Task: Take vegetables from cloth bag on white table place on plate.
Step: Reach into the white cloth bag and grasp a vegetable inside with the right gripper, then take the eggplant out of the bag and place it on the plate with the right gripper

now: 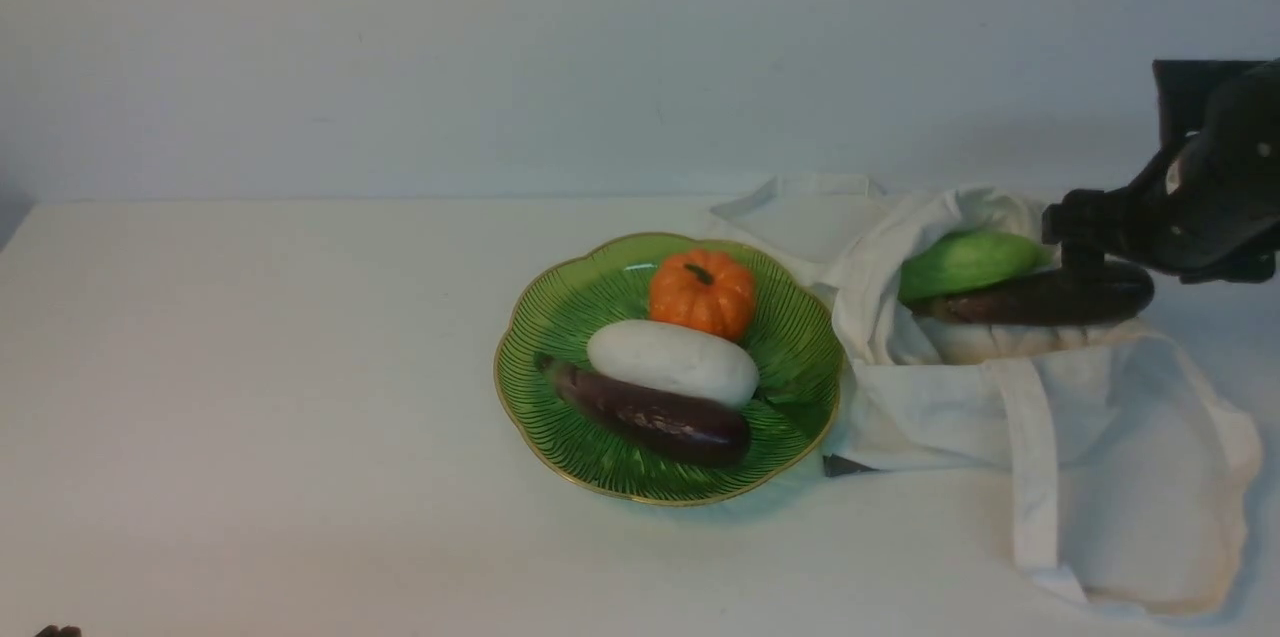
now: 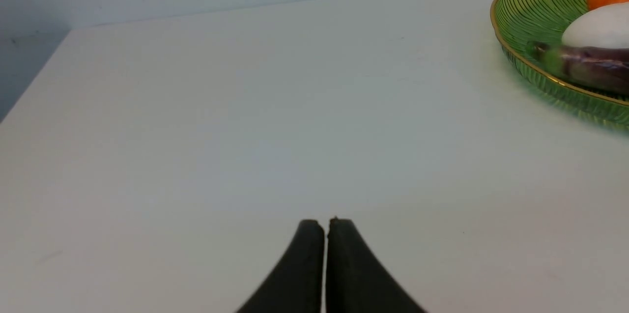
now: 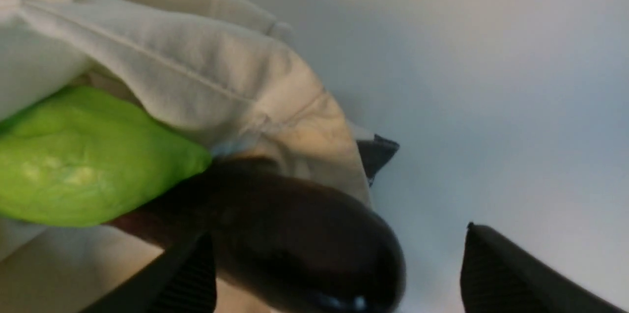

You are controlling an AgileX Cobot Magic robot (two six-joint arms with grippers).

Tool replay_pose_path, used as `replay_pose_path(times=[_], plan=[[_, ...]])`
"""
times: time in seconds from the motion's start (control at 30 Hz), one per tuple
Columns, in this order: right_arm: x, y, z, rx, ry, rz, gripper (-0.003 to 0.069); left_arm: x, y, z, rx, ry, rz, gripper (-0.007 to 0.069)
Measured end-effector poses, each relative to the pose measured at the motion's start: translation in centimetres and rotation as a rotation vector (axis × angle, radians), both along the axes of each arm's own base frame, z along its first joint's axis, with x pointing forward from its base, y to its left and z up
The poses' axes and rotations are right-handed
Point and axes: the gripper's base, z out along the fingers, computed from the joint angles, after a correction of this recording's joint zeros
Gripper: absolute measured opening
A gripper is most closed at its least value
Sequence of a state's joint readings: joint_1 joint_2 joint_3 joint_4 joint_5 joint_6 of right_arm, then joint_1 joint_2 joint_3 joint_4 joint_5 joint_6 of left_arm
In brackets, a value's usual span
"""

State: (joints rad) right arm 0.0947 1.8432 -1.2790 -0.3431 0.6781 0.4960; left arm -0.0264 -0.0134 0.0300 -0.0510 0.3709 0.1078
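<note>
The green plate point(image 1: 520, 317) on the white table point(image 1: 250, 367) holds the orange pumpkin point(image 1: 702, 292), the white oblong vegetable point(image 1: 672, 361) and a purple eggplant point(image 1: 655, 414). To its right, the cloth bag point(image 1: 1100, 417) lies open with the green gourd point(image 1: 965, 262) and a second eggplant point(image 1: 1040, 302) in its mouth. My right gripper point(image 1: 1075, 242) is at that eggplant's right end. In the right wrist view my right gripper point(image 3: 339, 249) is open and straddles the eggplant point(image 3: 295, 224), next to the gourd point(image 3: 83, 160). My left gripper point(image 2: 325, 222) is shut and empty, low over bare table.
A bag strap point(image 1: 1035, 457) runs down the bag's front toward the near edge. A small dark corner point(image 1: 845, 464) pokes out under the bag beside the plate. The back wall stands just behind the table. The plate's left rim point(image 2: 530, 3) shows in the left wrist view.
</note>
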Motion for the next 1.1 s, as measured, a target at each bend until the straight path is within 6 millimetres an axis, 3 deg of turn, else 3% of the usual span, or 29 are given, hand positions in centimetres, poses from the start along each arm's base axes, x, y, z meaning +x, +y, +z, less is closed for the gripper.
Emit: replay_pose_path(times=[0.13, 0.3, 0.8, 1.1], plan=[[0.5, 0.1, -1.2, 0.004, 0.005, 0.011, 0.0529, 0.0, 0.0, 0.0, 0.0, 0.0, 0.0, -0.0005], [0.6, 0.2, -1.3, 0.005, 0.003, 0.012, 0.0446, 0.0, 0.0, 0.0, 0.0, 0.0, 0.0, -0.0005], [0.2, 0.0, -0.8, -0.058, 0.048, 0.082, 0.0442, 0.0, 0.0, 0.0, 0.0, 0.0, 0.0, -0.0005], [-2.4, -0.9, 4.8, -0.132, 0.006, 0.079, 0.0439, 0.0, 0.0, 0.0, 0.0, 0.0, 0.0, -0.0005]])
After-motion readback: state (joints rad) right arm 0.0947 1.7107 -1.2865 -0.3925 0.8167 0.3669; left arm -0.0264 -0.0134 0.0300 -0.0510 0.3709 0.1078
